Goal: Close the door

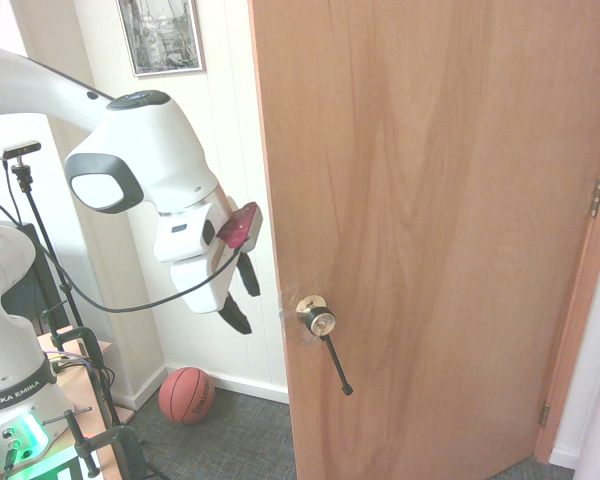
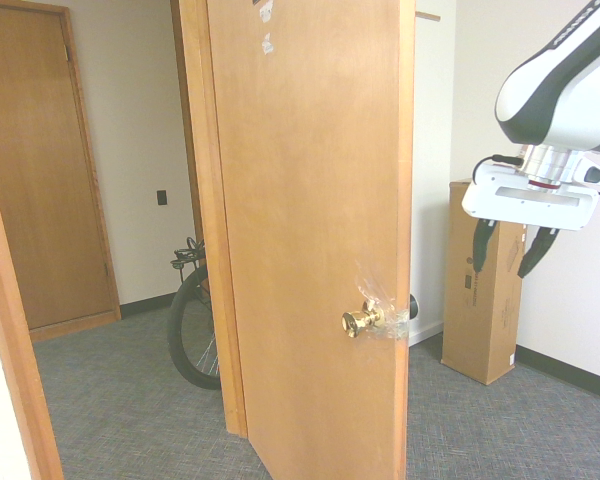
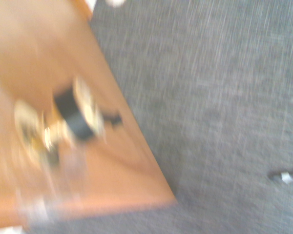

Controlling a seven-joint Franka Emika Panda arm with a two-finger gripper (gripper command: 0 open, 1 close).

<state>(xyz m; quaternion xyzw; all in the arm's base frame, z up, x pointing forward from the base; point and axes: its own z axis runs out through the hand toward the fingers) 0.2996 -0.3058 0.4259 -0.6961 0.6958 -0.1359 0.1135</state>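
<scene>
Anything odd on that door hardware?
Yes. The brass knob is wrapped in crumpled clear tape running to the door edge. On the other side, a thin black rod hangs from the knob.

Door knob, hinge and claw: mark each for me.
Door knob (image 2: 360,320), second exterior view, on the brass ball.
Hinge (image 1: 597,197), first exterior view, on the upper hinge's plate.
Claw (image 2: 509,248), second exterior view, midway between its dark fingertips.

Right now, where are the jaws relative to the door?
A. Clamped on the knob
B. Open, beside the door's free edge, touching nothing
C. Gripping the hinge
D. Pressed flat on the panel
B: the gripper hangs open in the air beside the door, short of its knob.
</scene>
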